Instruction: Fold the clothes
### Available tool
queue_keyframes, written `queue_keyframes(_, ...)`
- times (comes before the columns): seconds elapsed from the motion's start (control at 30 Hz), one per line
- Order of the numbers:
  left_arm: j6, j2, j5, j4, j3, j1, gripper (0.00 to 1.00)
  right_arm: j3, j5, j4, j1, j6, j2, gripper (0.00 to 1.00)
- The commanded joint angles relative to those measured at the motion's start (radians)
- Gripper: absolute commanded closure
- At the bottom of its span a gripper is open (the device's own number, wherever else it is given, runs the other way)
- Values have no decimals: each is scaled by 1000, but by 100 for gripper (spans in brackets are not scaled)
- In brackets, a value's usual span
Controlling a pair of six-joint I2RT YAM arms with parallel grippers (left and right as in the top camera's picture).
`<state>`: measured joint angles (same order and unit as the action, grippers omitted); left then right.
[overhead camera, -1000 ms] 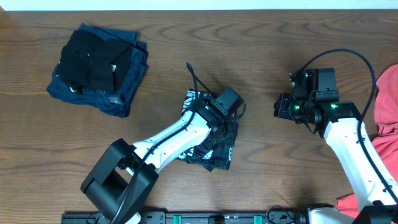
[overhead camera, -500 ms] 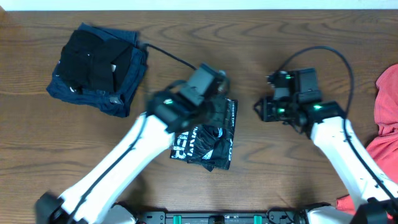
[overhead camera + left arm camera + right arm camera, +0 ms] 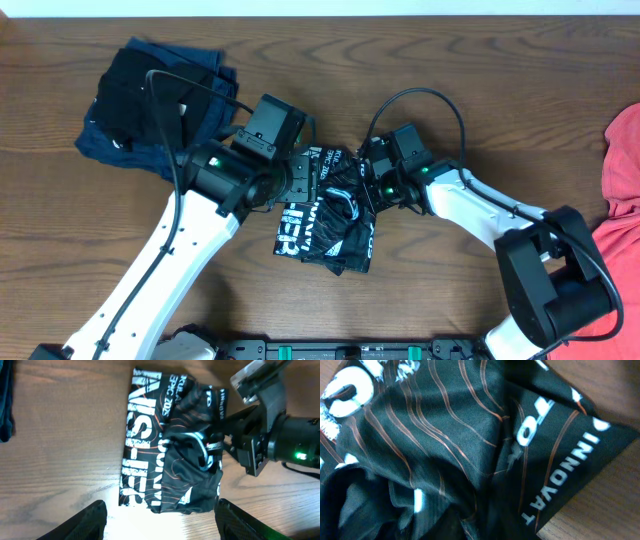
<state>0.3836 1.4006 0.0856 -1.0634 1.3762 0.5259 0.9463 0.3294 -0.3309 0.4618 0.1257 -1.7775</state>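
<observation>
The black sports shirt (image 3: 325, 222) with orange contour lines and white lettering lies folded in a rough rectangle at the table's middle. It also shows in the left wrist view (image 3: 170, 455) and fills the right wrist view (image 3: 445, 445). My left gripper (image 3: 303, 180) hovers over the shirt's upper left edge, its fingers (image 3: 165, 522) wide open and empty. My right gripper (image 3: 365, 188) is pressed against the shirt's upper right edge (image 3: 222, 435). Its fingers are hidden in the fabric.
A folded stack of navy and black garments (image 3: 160, 100) sits at the back left. A coral-red garment (image 3: 620, 190) lies at the right edge. Bare wood surrounds the shirt.
My left arm swung up and left off the shirt and now hovers at its upper left. My right arm moved left from open table onto the shirt's right edge.
</observation>
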Motion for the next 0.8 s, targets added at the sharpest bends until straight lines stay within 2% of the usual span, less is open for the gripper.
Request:
queue_keyframes(0.0,-24,38,-20,-5,-19,-4,29,5,-100,6,0,18,8,97)
queue_keyframes(0.1,-24,84,-18,-6,-46,-4,29,12,-177,39,-28,35,24,99)
queue_keyframes(0.3,-24,209,-8,-5,-66,-3,29,13,-153,147,-90,93,44,98)
queue_keyframes(0.33,-24,235,3,-5,-66,-3,29,13,-154,148,-97,115,44,87)
queue_keyframes(0.37,-24,259,16,-2,-66,-3,29,13,-153,147,-107,141,44,69)
queue_keyframes(0.4,-24,282,26,3,-66,-3,29,13,-153,142,-114,156,44,59)
queue_keyframes(0.43,-24,307,34,10,-66,-3,29,13,-153,131,-122,160,44,57)
queue_keyframes(0.53,-25,366,37,26,-67,-3,29,13,-113,75,-146,150,61,63)
queue_keyframes(0.67,-37,420,38,33,-67,-3,30,13,168,0,-167,-17,132,66)
queue_keyframes(0.77,-43,432,37,33,-69,-3,30,13,263,-60,-155,-30,185,67)
